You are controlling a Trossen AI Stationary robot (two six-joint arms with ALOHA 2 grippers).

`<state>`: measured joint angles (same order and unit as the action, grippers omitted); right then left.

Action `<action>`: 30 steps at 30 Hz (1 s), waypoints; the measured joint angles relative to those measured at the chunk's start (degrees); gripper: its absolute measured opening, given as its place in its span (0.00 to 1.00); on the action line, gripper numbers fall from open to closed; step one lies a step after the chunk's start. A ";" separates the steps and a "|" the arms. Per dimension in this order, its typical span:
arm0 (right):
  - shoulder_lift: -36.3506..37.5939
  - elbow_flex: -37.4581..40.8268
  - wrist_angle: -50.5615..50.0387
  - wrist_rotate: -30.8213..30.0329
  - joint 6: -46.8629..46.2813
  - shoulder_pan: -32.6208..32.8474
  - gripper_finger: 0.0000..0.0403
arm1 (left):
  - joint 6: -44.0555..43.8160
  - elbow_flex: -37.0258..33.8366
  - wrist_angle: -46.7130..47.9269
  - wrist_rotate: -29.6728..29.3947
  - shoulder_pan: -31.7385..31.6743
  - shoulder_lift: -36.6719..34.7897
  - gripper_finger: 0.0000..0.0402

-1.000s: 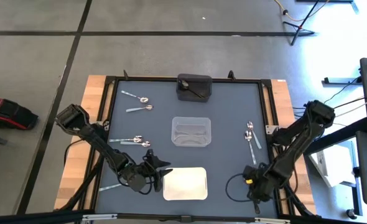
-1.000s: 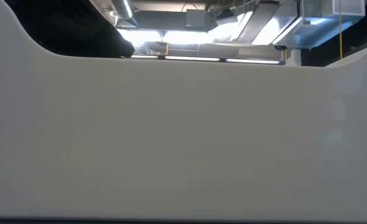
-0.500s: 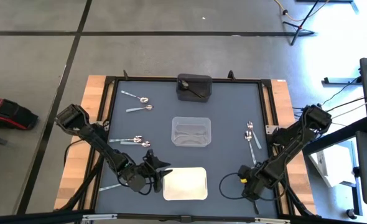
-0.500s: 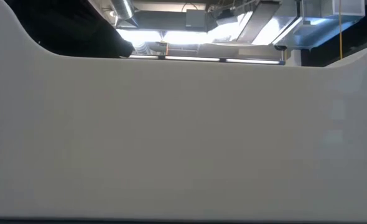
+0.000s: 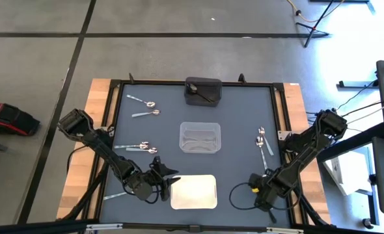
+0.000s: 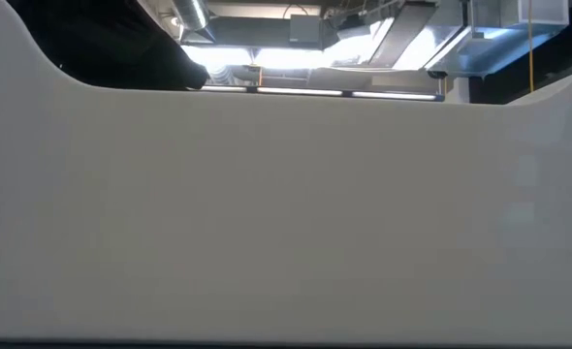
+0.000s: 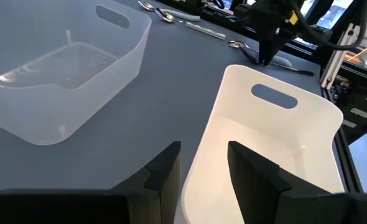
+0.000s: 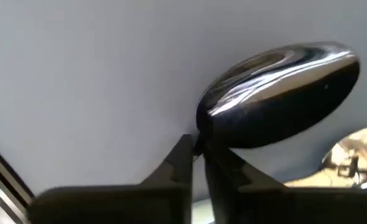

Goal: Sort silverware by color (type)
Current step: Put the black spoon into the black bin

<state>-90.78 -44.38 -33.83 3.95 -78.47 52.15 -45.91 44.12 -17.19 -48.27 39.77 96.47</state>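
Several small spoons lie on the dark mat: two at the far left point(image 5: 144, 103), two at mid left point(image 5: 140, 147), two at the right point(image 5: 261, 140). A black tray point(image 5: 203, 91) at the far edge holds a dark spoon. My right gripper point(image 5: 260, 190) is low over the mat at the near right, shut on a dark shiny spoon point(image 8: 277, 93). My left gripper point(image 5: 169, 179) is open at the white tray's point(image 5: 194, 192) left end. Both its fingers point(image 7: 165, 177) are in the air above the tray's rim. My left gripper hovers above the white tray, which rests on the mat. Neither finger touches it. My right gripper pinches the spoon's neck point(image 8: 199, 140), right beside the bowl, between its two fingertips. It comes from above, pointing down. The spoon seems to lie on the mat.
A clear tray point(image 5: 200, 138) sits mid-table. The white tray's wall point(image 6: 286, 213) fills the low view. A raised black frame point(image 5: 275, 117) borders the mat, with wooden table edges outside it. Bare mat lies between the white tray and my right gripper.
My right gripper has shifted a little toward the table's left edge, staying low over the mat at the near right. The spoons and trays on the mat lie as before.
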 joint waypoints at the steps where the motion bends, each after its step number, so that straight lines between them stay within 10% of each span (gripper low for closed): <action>1: -0.02 0.00 0.04 -0.07 1.09 -0.09 0.03 | 0.00 0.00 0.00 0.00 0.00 0.00 0.31; 30: 12.00 -7.72 -5.23 -17.24 34.41 -13.09 0.00 | 1.26 0.04 -0.36 4.38 -0.02 -0.09 0.31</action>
<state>-78.78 -52.10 -39.06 -13.29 -44.06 39.06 -44.65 44.16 -17.55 -43.90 39.75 96.38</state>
